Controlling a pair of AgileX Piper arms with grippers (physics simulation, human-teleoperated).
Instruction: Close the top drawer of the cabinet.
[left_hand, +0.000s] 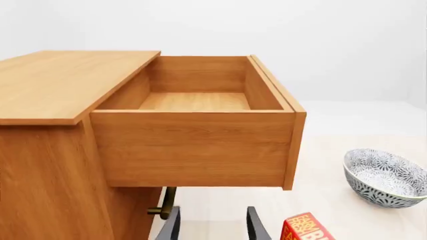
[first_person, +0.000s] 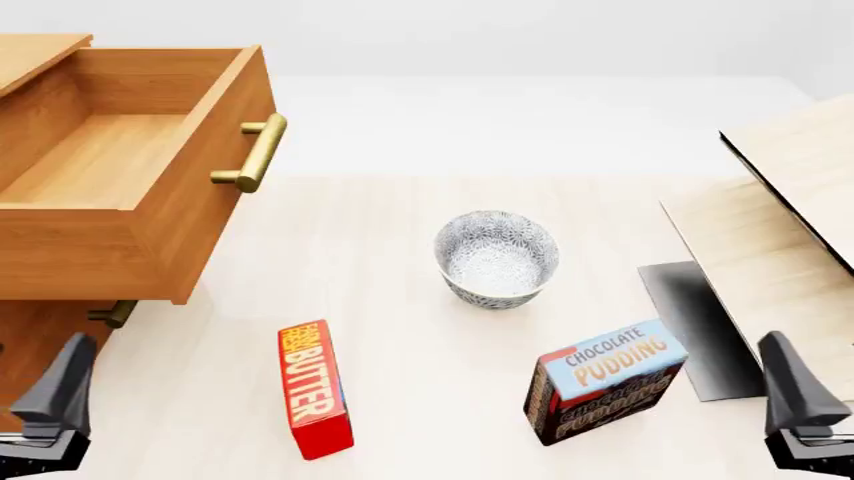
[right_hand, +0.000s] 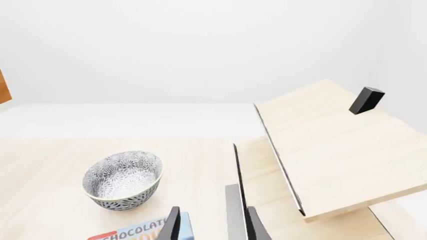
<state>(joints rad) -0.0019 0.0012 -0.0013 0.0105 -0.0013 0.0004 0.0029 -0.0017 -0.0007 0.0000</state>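
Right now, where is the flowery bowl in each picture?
Front view: the patterned bowl stands mid-table, right of the open top drawer, behind the butter box and pudding box.
Left wrist view: at the right edge, past the drawer's front corner.
Right wrist view: lower left, beside the pale wood panels.
Shared landmark: the bowl itself shows in all three views.

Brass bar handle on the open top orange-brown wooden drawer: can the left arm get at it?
Probably yes. The left gripper sits open below the top drawer, and only the drawer itself stands between it and the brass handle; the red butter box lies off to its right.
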